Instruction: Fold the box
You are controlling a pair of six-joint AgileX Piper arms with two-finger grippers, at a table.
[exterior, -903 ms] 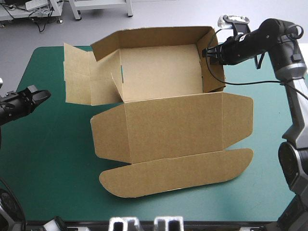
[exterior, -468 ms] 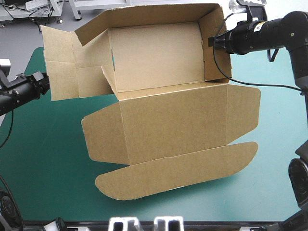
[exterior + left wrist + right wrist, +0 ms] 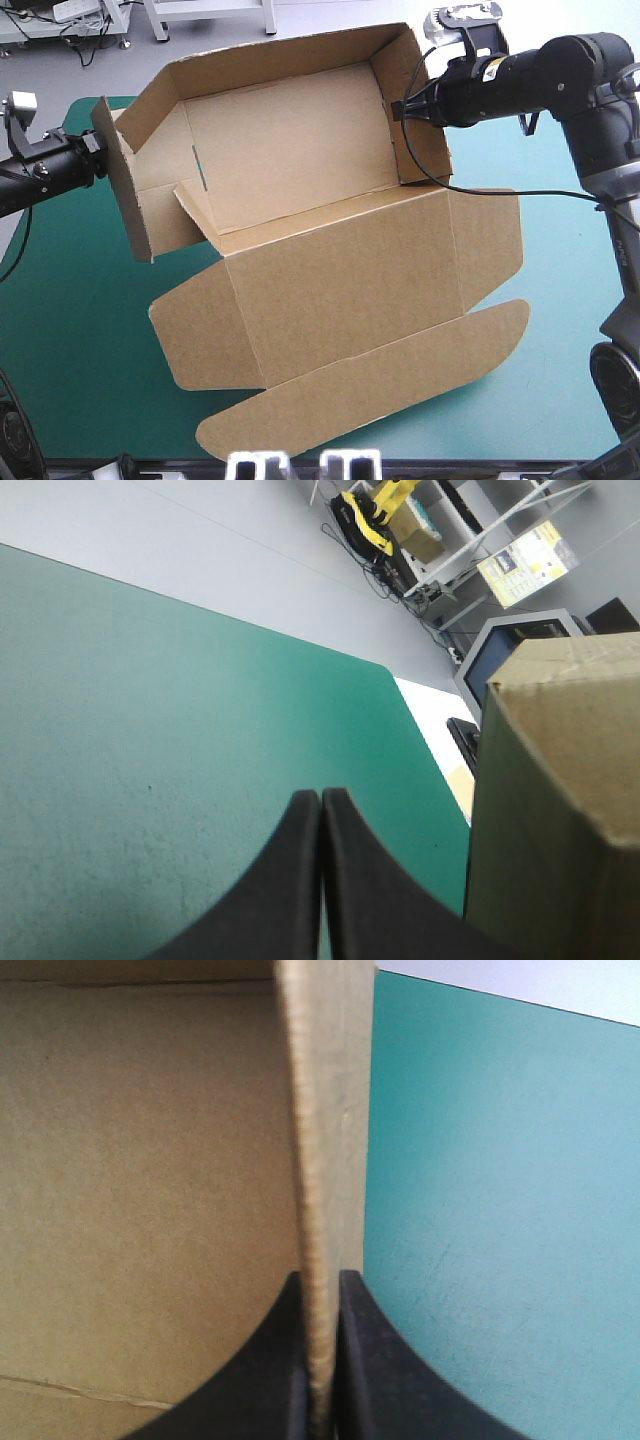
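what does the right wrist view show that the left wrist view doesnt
Only the right wrist view: the right gripper shut on a wall of the box, with the wall seen edge-on in its grip and the box's inside to one side. Only the left wrist view: the left gripper shut on nothing, with an outer corner of the box standing beside it. Both: brown board next to the teal-green cover.
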